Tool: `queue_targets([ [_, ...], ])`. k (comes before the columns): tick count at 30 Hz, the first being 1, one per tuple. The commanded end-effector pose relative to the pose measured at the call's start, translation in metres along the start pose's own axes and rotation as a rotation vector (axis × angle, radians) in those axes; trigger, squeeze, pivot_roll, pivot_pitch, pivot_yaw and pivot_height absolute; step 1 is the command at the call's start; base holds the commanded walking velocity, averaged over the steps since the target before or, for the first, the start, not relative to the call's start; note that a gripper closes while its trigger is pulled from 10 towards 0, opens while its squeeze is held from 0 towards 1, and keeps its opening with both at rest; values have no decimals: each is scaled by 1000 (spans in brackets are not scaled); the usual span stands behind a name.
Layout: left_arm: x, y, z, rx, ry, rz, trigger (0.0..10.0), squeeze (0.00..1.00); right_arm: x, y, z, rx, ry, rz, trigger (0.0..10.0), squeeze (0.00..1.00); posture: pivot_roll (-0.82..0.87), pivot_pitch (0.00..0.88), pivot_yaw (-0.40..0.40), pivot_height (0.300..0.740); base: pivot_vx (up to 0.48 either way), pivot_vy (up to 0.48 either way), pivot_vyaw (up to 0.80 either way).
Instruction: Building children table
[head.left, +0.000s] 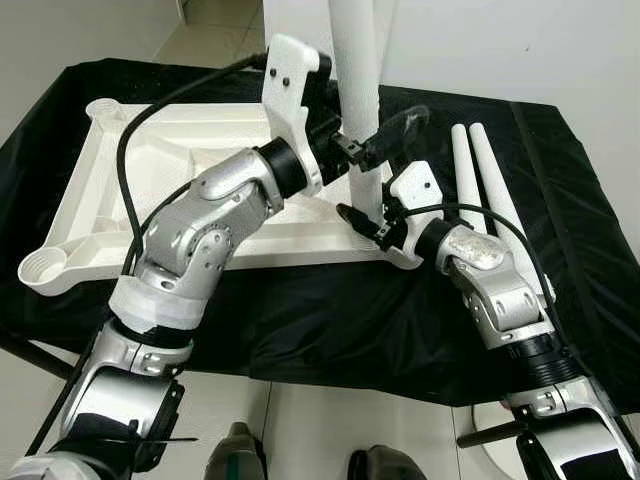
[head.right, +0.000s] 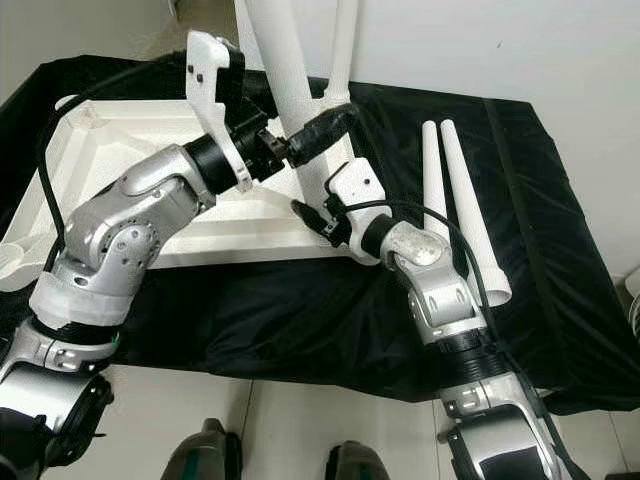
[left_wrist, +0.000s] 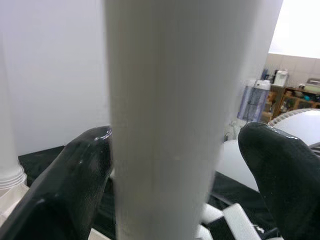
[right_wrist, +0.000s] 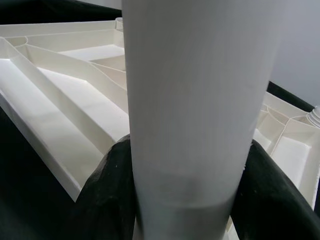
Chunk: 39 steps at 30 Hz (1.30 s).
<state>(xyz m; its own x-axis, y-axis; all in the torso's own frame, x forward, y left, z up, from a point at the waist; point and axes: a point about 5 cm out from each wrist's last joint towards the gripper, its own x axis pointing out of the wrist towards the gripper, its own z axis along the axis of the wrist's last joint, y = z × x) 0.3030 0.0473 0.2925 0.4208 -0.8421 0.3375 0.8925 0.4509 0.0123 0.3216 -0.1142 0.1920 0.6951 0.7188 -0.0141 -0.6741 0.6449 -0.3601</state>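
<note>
A white plastic tabletop (head.left: 150, 190), ribbed underside up, lies on a black cloth-covered table (head.left: 590, 240). At its near right corner a white tubular plastic leg (head.left: 362, 90) stands upright. The right gripper (head.left: 365, 215) clasps the leg low, near the corner; the right wrist view shows both black fingers (right_wrist: 107, 200) pressed against it. The left gripper (head.left: 385, 140) straddles the same leg higher up; the left wrist view shows one finger (left_wrist: 75, 175) touching it and the other standing slightly off. The right eye view catches a second upright leg (head.right: 343, 45) at the far corner. Two loose white legs (head.right: 450, 190) lie side by side on the cloth, to the right.
</note>
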Motion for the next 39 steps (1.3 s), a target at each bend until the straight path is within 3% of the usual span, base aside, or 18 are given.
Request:
queue_targets([
  [1, -2, -2, 9, -51, -2, -132, 10000, 0, 1, -3, 0, -39, 5, 12, 10000, 0, 36, 24, 27, 740, 0, 0, 0],
  [2, -2, -2, 9, -51, -2, -132, 10000, 0, 1, -3, 0, -39, 5, 12, 10000, 0, 36, 24, 27, 740, 0, 0, 0],
  [3, -4, 0, 10, -64, 2, -123, 4353, 0, 0, -5, -1, -49, 14, 13, 10000, 0, 39, 22, 27, 740, 0, 0, 0],
  [6, -4, 1, 9, -61, 3, -123, 4353, 0, 0, -5, -2, -51, 15, 14, 10000, 0, 40, 21, 27, 740, 0, 0, 0],
  [7, -4, 3, 7, -64, 11, -106, 0, 0, 1, -5, -2, -51, 14, 14, 10000, 0, 40, 20, 26, 740, 0, 0, 0],
  [26, 0, 7, 1, -42, 64, -79, 0, 0, 12, -2, -1, -97, 1, 42, 10000, 0, 46, 0, 16, 740, 0, 0, 0],
  [27, 2, 9, 4, -35, 51, -54, 353, 0, 13, -2, -1, -98, 0, 45, 10000, 0, 46, 0, 8, 740, 0, 0, 0],
  [28, 5, 13, 7, -25, 40, -7, 10000, 0, 15, -2, -1, -94, -5, 43, 10000, 0, 46, 0, 6, 740, 0, 0, 0],
  [32, 10, 19, 11, -1, 45, 91, 10000, 0, 18, -3, 0, -91, -9, 36, 10000, 0, 41, 0, -3, 740, 0, 0, 0],
  [36, 12, 19, 13, 16, 66, 99, 10000, 0, 20, -4, 1, -48, -26, 24, 10000, 0, 35, 0, -13, 740, 0, 0, 0],
  [37, 13, 18, 15, 23, 79, 96, 10000, 0, 20, -6, 2, -37, -37, 10, 10000, 1000, 36, 0, -16, 740, 0, 0, 0],
  [39, 16, 18, 19, 24, 83, 91, 10000, 0, 21, -9, 4, -13, -53, -10, 10000, 1000, 41, 0, -19, 740, 0, 0, 0],
])
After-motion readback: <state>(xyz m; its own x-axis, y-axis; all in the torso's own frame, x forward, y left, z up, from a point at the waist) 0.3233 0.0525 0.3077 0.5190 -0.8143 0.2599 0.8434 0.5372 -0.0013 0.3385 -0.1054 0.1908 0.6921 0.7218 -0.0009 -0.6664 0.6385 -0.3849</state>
